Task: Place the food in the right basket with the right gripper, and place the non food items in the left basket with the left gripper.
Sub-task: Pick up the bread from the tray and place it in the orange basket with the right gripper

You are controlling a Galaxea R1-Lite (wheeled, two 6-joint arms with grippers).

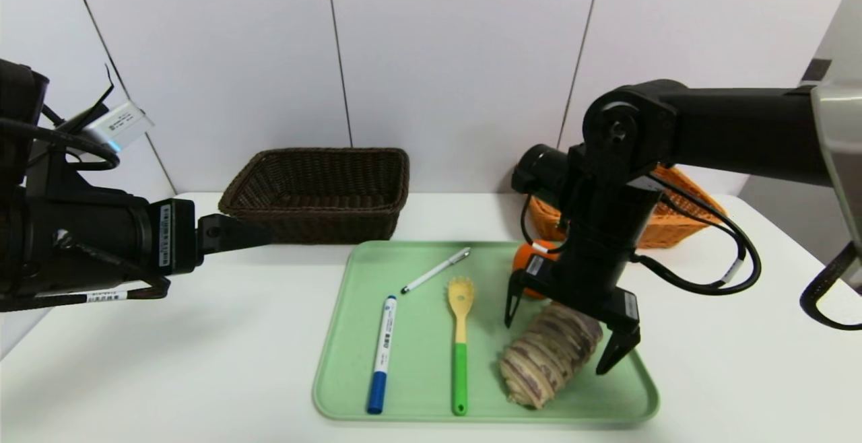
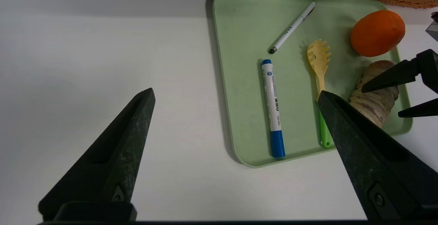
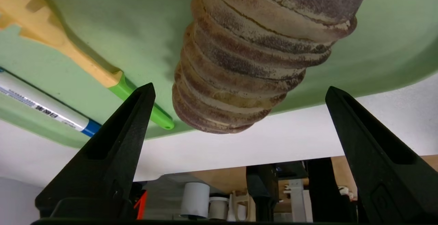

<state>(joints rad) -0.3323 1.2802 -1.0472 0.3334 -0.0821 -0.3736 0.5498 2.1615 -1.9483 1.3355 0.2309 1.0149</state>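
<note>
Green tray (image 1: 488, 419): all five items unsorted | my right gripper (image 1: 559, 335), spread wide above striped roll (image 1: 552, 355) | left, wide, parked at nine o'clock

A white table (image 1: 222, 362) carries everything. At its far side, left of the middle, rests a dark brown woven wicker basket (image 1: 323, 214); at the far right rests an orange-tan woven wicker basket (image 1: 663, 231), partly hidden behind a black arm. A light green tray (image 1: 417, 355) with rounded corners and a raised rim lies flat on the table, nearer than both baskets.
</note>
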